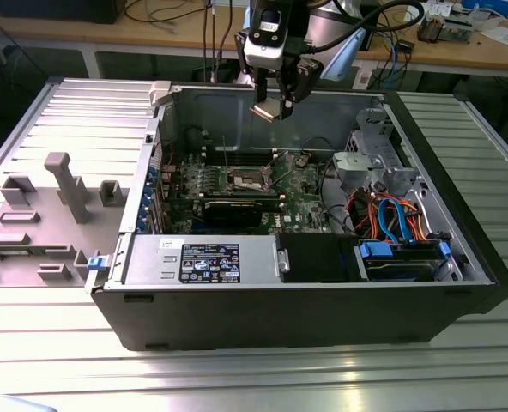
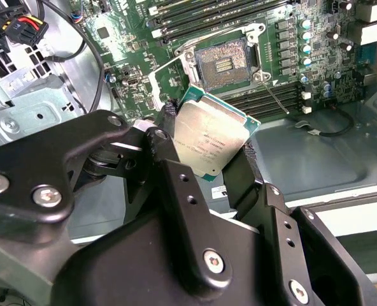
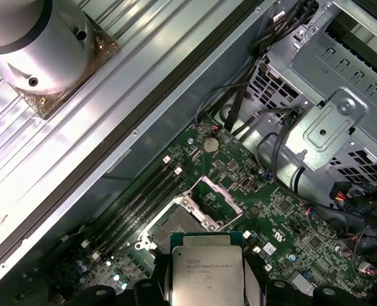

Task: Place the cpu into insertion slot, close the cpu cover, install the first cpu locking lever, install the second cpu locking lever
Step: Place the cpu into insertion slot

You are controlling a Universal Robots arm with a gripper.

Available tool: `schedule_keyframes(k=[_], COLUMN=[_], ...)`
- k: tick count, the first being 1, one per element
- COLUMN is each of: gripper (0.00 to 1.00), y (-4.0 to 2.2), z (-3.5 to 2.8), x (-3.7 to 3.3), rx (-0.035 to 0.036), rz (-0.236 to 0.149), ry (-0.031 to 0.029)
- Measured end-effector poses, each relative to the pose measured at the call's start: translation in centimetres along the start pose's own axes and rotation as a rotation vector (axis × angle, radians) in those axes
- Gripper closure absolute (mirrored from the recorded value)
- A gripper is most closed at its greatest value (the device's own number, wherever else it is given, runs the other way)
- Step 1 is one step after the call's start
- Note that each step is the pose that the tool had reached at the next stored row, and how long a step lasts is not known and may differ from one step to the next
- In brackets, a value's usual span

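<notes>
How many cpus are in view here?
1. The cpu is held in the gripper over the motherboard; the insertion slot is empty. None seems hidden.

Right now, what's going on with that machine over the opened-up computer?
A robot arm's gripper is shut on the cpu, a small silver square chip, and holds it in the air above the open computer case. Below it on the green motherboard, the insertion slot lies bare with its pin field showing, and the cpu cover looks swung open beside it. The chip is not yet seated.
</notes>
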State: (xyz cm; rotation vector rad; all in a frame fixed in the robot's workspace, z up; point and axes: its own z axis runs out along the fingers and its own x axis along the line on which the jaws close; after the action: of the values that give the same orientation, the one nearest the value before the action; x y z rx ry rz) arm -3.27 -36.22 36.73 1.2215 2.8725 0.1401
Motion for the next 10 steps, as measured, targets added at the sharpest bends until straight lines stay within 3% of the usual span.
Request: schedule_keyframes(k=[4,10], gripper=[0.45,0.45], y=[0.0,0.0], z=[0.0,0.01], x=[0.0,0.0], rx=[-0.0004,-0.0017], rz=[0.02,0.087], ry=[-0.0018,-0.0078])
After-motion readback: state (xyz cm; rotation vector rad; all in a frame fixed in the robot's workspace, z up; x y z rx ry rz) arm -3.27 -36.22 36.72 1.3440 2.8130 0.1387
